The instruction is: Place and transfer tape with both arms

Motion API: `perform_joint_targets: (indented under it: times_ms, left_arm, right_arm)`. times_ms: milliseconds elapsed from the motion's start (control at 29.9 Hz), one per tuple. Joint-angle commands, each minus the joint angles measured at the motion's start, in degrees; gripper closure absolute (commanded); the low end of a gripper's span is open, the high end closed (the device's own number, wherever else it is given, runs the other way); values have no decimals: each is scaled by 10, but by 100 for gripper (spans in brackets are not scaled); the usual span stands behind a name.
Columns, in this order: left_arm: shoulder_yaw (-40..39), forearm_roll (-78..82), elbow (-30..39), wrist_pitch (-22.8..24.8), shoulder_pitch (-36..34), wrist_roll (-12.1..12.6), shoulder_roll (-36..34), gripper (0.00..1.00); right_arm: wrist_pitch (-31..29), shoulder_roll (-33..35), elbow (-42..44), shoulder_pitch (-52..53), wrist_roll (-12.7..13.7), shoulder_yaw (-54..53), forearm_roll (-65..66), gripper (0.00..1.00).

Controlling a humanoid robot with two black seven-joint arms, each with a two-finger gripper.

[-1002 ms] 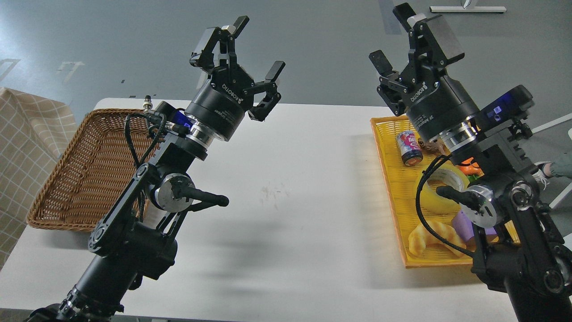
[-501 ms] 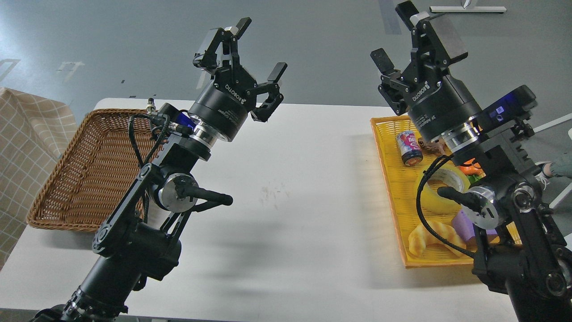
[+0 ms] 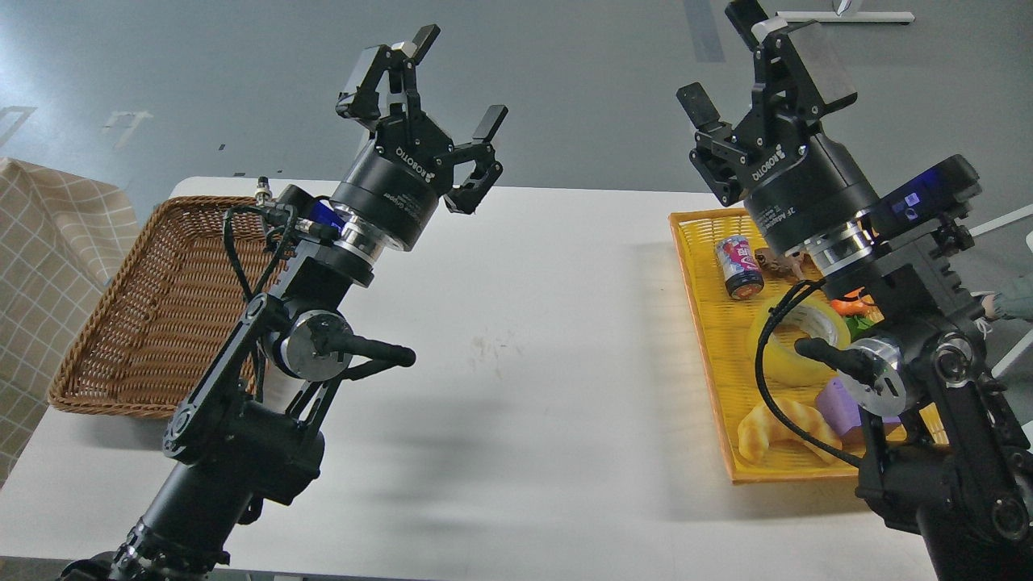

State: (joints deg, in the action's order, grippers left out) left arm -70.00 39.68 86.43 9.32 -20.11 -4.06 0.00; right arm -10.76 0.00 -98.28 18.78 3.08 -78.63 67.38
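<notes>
Shallow yellow plastic mesh tray (image 3: 702, 323) at the table's right side holds: a small drink can with red-blue-white print (image 3: 739, 267) lying near the far end, the wide roll of translucent yellow packing tape with grey-white core (image 3: 795, 343) mid-tray, a yellow-brown croissant (image 3: 775, 432) at the near end, a purple block-like item (image 3: 839, 407) just beside the croissant, plus something orange (image 3: 849, 307) and a small brown thing (image 3: 773, 260), both mostly hidden by the right arm (can't identify). The tape roll sits in the tray, partly behind the right arm's cable and joint, nothing gripping it. Brown woven wicker basket (image 3: 145, 315) on the table's left side; the visible inside shows only weave, part blocked by the left arm. White table (image 3: 533, 363) between them; beige checked cloth (image 3: 48, 250) at far left.

Left black two-finger gripper (image 3: 456, 89) is raised above the table's far edge, fingers spread apart, holding nothing. Right black two-finger gripper (image 3: 726, 60) is raised above the tray's far end, fingers also spread, holding nothing.

Versus half a second ago: left gripper shifted slightly up and left; right gripper moved a little right and up, its top finger now cut by the frame edge. Tray contents unchanged.

Writing: "ROBOTIQ" in white on both gripper bodies; further small white text on each wrist, not readable. Can label is illegible.
</notes>
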Motion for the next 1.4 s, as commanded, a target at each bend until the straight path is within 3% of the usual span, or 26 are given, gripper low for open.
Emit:
perform_joint_targets:
  times_ms: [0,535,768,1370]
  left_arm:
    - [2,0,0,0,0,2,0,0]
    - [6,0,0,0,-4,2,0,0]
    - [6,0,0,3,-4,0,0,0]
    - [1,0,1,7,-5,-4,0,0]
  right_arm:
    - [-1,0,0,-5,0,1,0,0]
    - [6,0,-10,-15,-20,0,0,0]
    - [80,0,-9,-3,-41,7,0,0]
    - [68,0,-10,0,-43,38,12,0]
